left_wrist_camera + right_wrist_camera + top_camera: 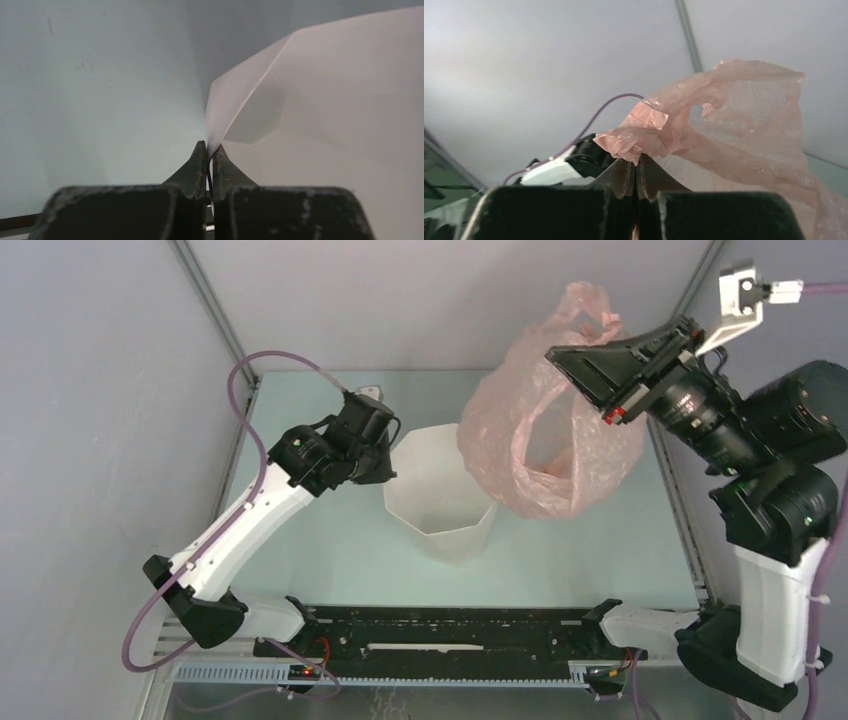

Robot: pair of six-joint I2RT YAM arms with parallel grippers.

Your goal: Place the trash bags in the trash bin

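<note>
Hanging just beside white faceted plastic bin, not yet inside: wrinkled translucent pink film bag, top pinched between right fingers. Left fingers pinch bin's rim. Outstanding: lowering bag into bin.

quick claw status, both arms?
Left claw: closed on the rim of the trash bin.
Right claw: closed on a bunched edge of the trash bag.
</note>
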